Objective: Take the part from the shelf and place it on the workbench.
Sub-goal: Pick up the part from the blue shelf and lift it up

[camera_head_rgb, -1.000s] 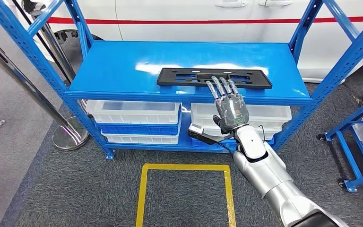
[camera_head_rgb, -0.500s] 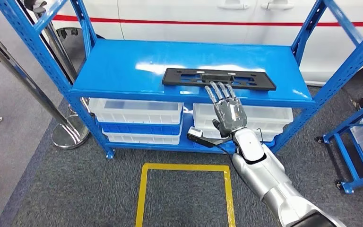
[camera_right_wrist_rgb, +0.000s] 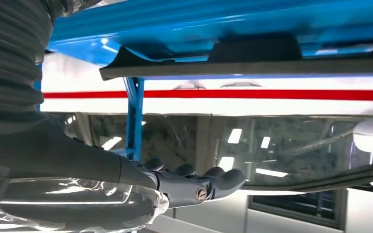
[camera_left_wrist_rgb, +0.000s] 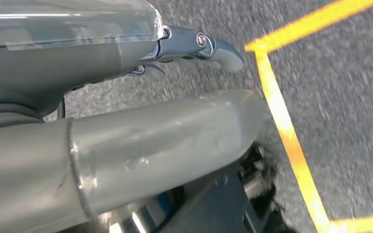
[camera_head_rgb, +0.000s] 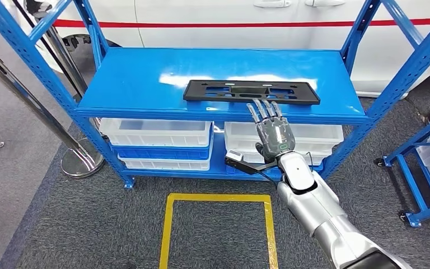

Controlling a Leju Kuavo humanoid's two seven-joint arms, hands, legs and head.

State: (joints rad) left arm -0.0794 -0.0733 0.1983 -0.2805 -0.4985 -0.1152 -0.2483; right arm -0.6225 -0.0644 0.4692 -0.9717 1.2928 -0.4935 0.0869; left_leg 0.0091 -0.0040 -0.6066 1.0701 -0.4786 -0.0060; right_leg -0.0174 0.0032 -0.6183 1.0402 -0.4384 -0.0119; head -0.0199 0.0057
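Now the right hand (camera_head_rgb: 274,134) sits at centre frame with fingers straight and spread, holding nothing, its fingertips at the front edge of the blue shelf (camera_head_rgb: 145,84). Just above them, the black part (camera_head_rgb: 224,89) lies flat on the shelf top. The left hand (camera_left_wrist_rgb: 194,46) hangs over grey carpet with nothing in it, though how far it is open I cannot tell.

One black part (camera_head_rgb: 251,92) lies on the top board of one blue shelf (camera_head_rgb: 145,84). Below it sit two stacks of bins: white bins (camera_head_rgb: 155,132) with a blue bin (camera_head_rgb: 162,152) between them on one side (three there), white ones (camera_head_rgb: 313,137) on the other. Two metal posts (camera_head_rgb: 28,95) stand beside the shelf.
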